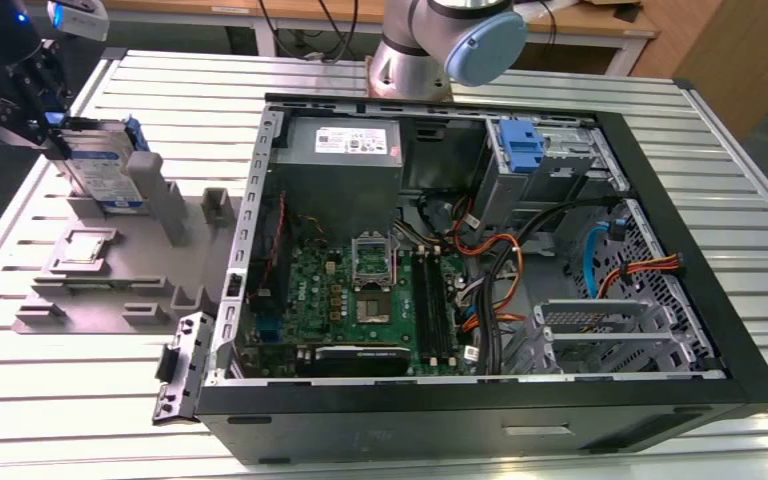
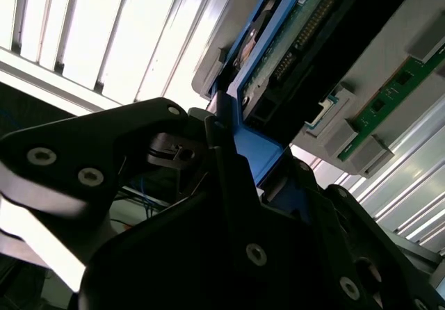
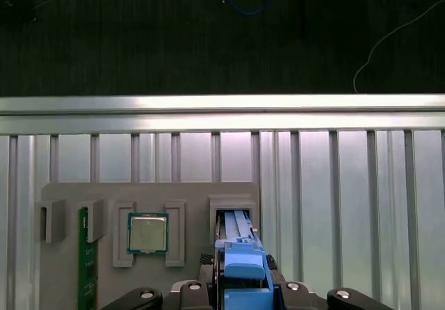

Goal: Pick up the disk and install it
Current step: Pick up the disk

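One gripper [image 1: 61,132]: jaws closed in on the top edge of the disk [image 1: 101,168], w/ the blue rail [image 3: 240,254] pinched btwn them in both wrist views; no gap visible, looks like a firm hold.
Disk position: on edge in a slot of the grey fixture [image 1: 117,290], at the exterior view's left, well apart from the open PC case [image 1: 744,330]. Lower edge seems down in the slot; can't tell if it has cleared.
Weight: metal body, prob fairly heavy for its size; stiff, won't flex.
Surface: bare metal faces likely slick; plastic rails should give better bite.
Fragility: shock-sensitive, I'd judge. Connector pins and board side, seen in the second wrist view, shouldn't be squeezed or knocked.
Where to hold: across the thin dimension at the railed edge, near mid-length, so it hangs straight, approx where the jaws sit now.
Risk: off-centre hold could let it tilt and bind on the slot walls.
Neighbours: CPU chip [image 3: 147,232] and RAM stick [image 3: 85,261] lie in the same fixture, beside the disk's slot, not touching it.
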Motion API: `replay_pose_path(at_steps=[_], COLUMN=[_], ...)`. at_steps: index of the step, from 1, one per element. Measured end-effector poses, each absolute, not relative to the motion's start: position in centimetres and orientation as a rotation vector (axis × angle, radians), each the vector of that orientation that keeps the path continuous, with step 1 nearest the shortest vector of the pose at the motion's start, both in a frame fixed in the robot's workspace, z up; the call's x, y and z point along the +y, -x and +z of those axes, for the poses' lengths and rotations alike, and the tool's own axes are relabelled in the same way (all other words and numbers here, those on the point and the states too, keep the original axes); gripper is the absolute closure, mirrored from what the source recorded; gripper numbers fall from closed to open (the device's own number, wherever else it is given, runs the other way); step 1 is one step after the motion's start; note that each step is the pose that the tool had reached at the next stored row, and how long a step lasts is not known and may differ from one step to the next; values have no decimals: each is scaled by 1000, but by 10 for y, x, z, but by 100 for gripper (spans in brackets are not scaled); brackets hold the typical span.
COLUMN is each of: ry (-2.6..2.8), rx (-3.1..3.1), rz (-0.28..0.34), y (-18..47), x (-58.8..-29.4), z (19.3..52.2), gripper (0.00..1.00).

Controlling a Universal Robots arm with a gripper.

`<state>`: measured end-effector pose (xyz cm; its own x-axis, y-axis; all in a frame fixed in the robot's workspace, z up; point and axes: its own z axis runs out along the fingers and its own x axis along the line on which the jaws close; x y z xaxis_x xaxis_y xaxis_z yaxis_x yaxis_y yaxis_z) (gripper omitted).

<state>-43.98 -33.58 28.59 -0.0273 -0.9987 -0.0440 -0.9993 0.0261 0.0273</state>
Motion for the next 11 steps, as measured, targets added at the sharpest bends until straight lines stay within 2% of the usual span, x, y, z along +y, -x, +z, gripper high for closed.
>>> replay_pose_path(at_steps=[11], ry=[2189], rx=[2235], rz=[79], y=[440], x=[-336], z=[286], gripper=[63])
